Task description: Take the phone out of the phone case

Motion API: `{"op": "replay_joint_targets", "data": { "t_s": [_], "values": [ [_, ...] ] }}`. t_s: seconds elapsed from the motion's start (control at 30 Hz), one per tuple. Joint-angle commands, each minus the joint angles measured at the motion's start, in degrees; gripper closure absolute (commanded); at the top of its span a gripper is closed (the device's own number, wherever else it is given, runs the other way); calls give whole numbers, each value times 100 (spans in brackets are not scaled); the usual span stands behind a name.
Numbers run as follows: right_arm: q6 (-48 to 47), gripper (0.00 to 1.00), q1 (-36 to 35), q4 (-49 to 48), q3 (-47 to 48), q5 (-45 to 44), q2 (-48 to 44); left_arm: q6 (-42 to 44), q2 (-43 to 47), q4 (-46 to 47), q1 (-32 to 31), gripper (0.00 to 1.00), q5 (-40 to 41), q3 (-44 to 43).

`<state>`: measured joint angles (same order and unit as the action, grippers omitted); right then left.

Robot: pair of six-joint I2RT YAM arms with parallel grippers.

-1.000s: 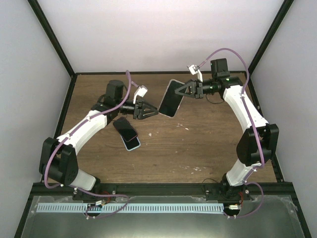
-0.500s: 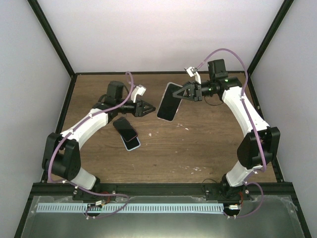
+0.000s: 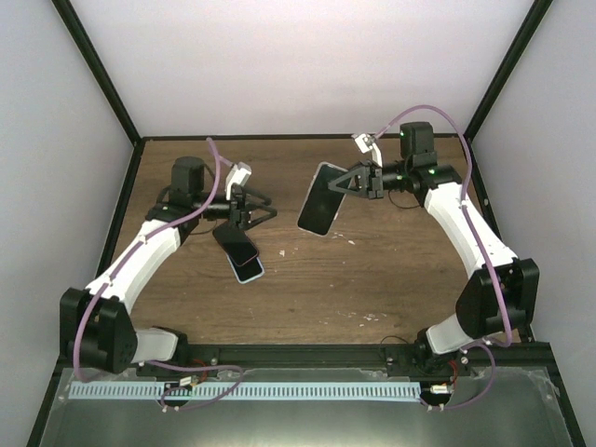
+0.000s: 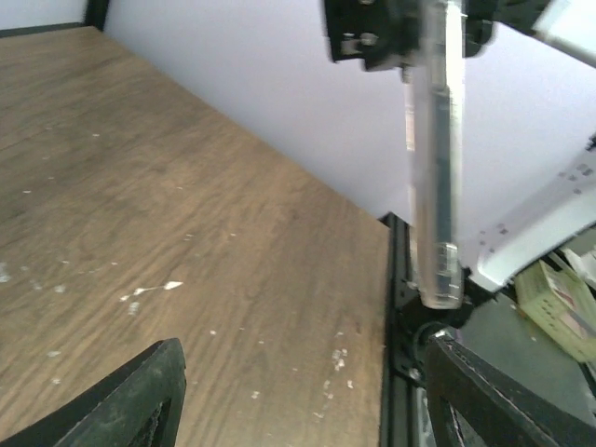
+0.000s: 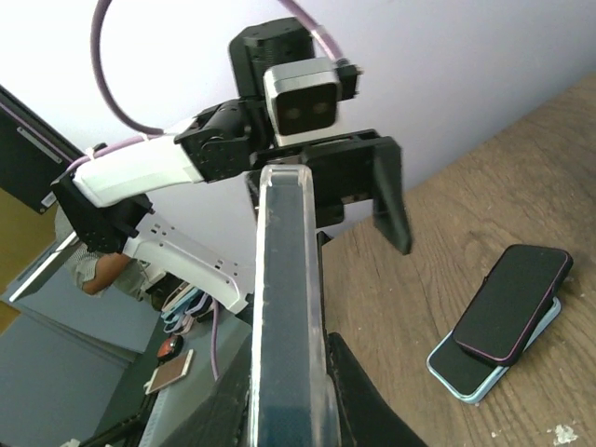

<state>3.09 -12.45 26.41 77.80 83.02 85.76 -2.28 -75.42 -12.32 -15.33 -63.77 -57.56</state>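
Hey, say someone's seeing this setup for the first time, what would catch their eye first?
First, the phone in its clear case, held in the air over the middle of the table by the right arm's fingers. Next, a dark phone lying stacked on a light blue phone on the wooden table, close to the left arm's fingers, which stand open and empty.

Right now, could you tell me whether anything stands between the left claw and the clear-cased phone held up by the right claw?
Nothing visible does. The open left claw faces the dark phone in its clear plastic case, held aloft by the right claw, across open air. The two stacked phones lie lower, off that path.
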Motion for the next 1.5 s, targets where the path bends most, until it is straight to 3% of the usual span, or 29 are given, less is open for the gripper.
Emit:
{"op": "replay_joint_targets", "data": {
  "t_s": [0.0,0.1,0.3,0.47,0.67,0.83,1.47],
  "values": [
    [947,99,23,-918,-253,-40,-292,11,362,31,-25,30,-635,351],
    [1116,99,23,-967,-492,8,-514,-437,640,233,-40,31,-664,548],
    [1487,99,23,-1287,-1055,80,-797,-440,786,100,-519,32,-652,739],
    [1709,99,20,-1521,-1089,327,-662,-1108,734,774,-765,32,-387,1024],
    [1750,99,-19,-1599,-1028,230,-580,-1040,628,691,-844,34,-449,973],
    [2039,99,-32,-1726,-927,167,-574,-1999,646,1527,-861,35,-433,1131],
    [1943,99,-121,-1589,-897,-277,-670,-1973,263,1467,-987,41,-126,843]
  ]
}}
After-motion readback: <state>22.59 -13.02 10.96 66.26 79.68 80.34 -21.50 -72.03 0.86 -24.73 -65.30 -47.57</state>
